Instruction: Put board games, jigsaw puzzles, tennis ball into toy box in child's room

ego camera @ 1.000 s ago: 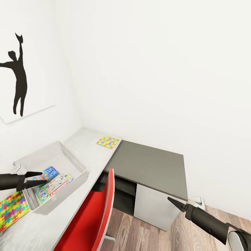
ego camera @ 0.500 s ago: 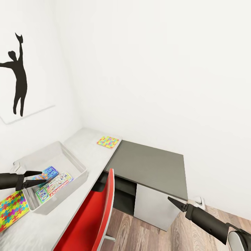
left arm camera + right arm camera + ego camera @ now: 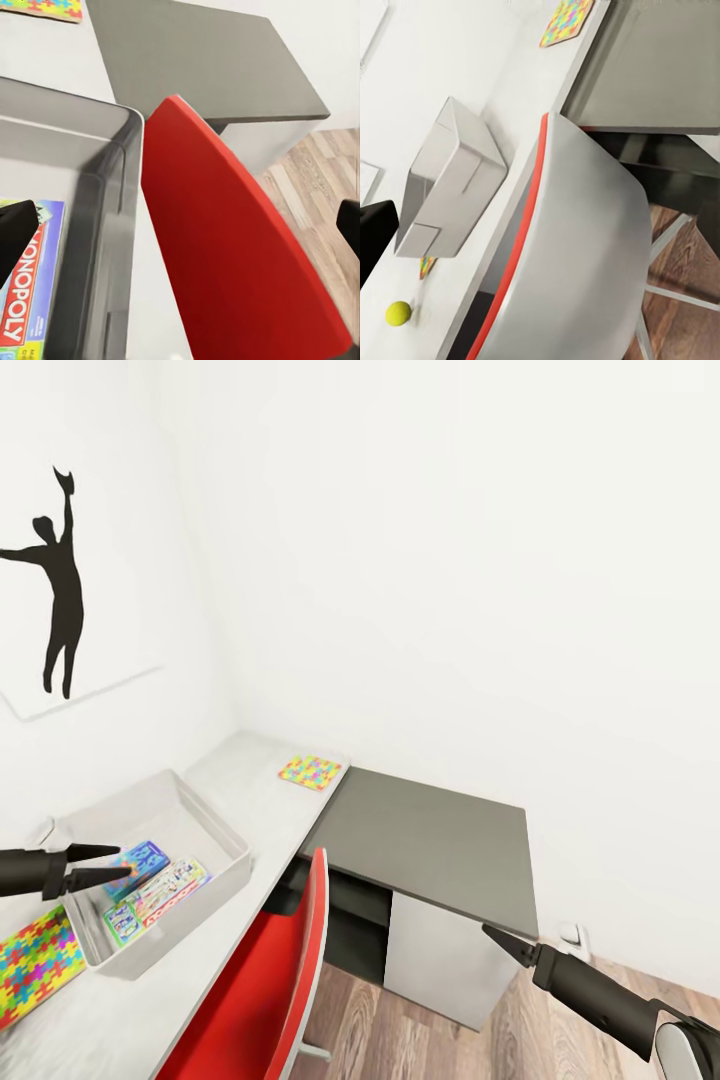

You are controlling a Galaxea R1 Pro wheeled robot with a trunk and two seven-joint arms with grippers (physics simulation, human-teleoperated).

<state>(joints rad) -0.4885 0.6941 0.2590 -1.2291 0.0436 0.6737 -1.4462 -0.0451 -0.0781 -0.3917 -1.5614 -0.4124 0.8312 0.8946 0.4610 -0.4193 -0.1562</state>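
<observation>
Toy box (image 3: 215, 830): light grey flared bin on the table (image 3: 250, 765), near the wall. Holds 2 board games lying flat, 1 mostly blue (image 3: 137, 858) and 1 white-green with a red strip (image 3: 155, 901); a 3rd cannot be made out.

Jigsaw puzzles: 2 flat multicolour squares on the table. 1 (image 3: 309, 771) lies at the far end, just beside the dark grey cabinet top (image 3: 430, 840), well apart from the box. The other (image 3: 32, 961) lies just beside the box's near end.

Tennis ball (image 3: 398, 313): yellow-green, on the table past the box, seen in the right wrist view.

Handling, as judged: the puzzle boards look thin, light and stiff, lying flush with the top, so an edge or corner offers the best hold, possibly after sliding it to overhang the table's edge. The ball is light, springy and apt to roll; take it across its middle.

Left gripper (image 3: 103, 863): arm reaches in level from the side, the tips over the box's near half, above the blue game. Jaws parted a moderate way, holding nothing.

Right gripper (image 3: 498, 943): arm low and well apart from the table, over the wood floor (image 3: 420, 1040) beyond the red chair (image 3: 270, 980), pointing toward the cabinet. Whether its jaws are parted cannot be told.
</observation>
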